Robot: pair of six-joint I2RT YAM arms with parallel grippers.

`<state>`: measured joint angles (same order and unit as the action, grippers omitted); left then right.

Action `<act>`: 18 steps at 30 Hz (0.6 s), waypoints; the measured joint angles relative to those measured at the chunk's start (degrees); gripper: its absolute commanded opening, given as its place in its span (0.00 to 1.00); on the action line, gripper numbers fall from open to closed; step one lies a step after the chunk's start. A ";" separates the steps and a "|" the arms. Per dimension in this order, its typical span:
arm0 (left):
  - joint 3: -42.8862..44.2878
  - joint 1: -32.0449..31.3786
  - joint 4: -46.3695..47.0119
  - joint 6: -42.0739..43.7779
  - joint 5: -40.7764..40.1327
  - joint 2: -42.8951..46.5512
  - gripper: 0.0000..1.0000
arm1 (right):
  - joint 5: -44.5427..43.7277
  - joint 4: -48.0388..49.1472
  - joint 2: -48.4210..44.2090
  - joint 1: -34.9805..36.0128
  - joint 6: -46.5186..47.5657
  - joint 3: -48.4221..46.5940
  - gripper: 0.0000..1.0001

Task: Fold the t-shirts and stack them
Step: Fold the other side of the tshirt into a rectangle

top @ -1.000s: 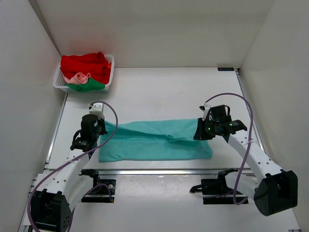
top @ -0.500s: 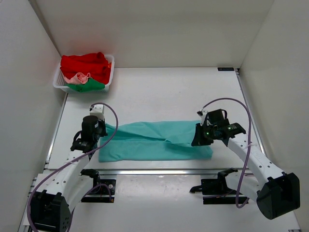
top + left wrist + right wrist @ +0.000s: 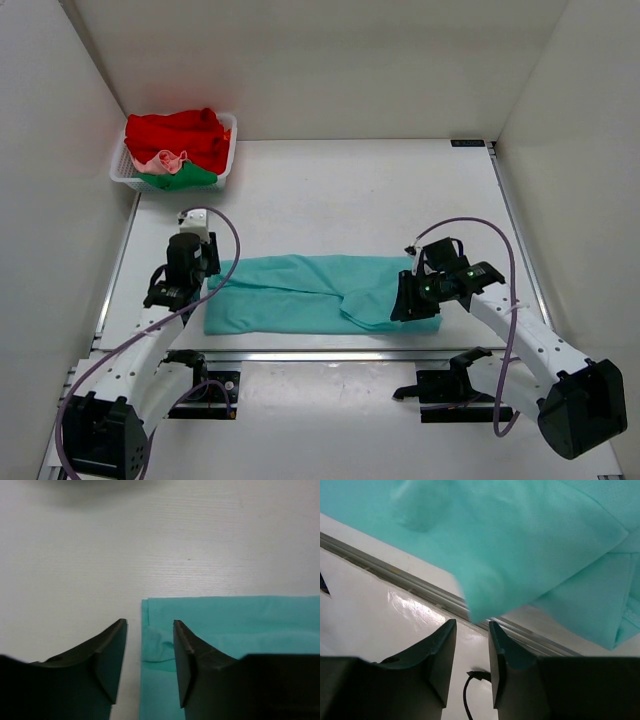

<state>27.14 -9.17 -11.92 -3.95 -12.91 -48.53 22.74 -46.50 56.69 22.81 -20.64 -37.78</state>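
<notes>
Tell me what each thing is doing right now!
Teal shirt: lying on the table, folded into a long strip, its right end lifted.
Left claw: open, at the shirt's left edge, holding nothing.
Right claw: fingers close together, teal cloth hanging just above them.
Basket: full of bunched-up red, pink and green shirts.

Two white-shelled arms with black joints and bases, looped lilac cables, and dark tapered fingers (image 3: 111, 662).

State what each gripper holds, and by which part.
The right gripper holds nothing; the teal t-shirt's right-end fold hangs just above its fingertips. The left gripper holds nothing; its jaws straddle the shirt's left edge.
</notes>
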 measured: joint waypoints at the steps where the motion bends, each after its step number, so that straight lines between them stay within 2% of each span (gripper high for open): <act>1: 1.18 0.02 -0.37 0.02 -0.46 -0.46 0.50 | -0.17 -0.46 -0.24 -0.37 -0.02 -0.09 0.33; 6: 8.81 -0.33 -1.53 0.46 0.55 -4.13 0.47 | -2.21 -2.16 -0.07 -2.89 0.26 -3.06 0.37; 10: 10.95 -3.61 -0.90 0.02 3.15 -8.46 0.39 | -4.20 0.48 2.99 -3.87 -0.17 -5.16 0.36; 13: 11.43 -6.25 -0.92 -0.63 4.90 -14.58 0.38 | -5.31 3.65 7.10 -3.78 -1.29 -4.98 0.36; 14: 11.87 -6.80 -1.25 -1.03 5.46 -17.05 0.34 | -5.70 4.85 8.39 -3.76 -1.95 -4.76 0.36; 18: 15.32 -8.74 -3.08 -4.20 7.19 -29.27 0.30 | -7.80 9.60 13.49 -3.63 -4.74 -2.36 0.34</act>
<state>42.46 -17.91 -15.00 -8.14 -5.72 -77.80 14.94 -36.91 70.17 19.18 -25.39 -40.14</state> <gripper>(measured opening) 0.314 0.347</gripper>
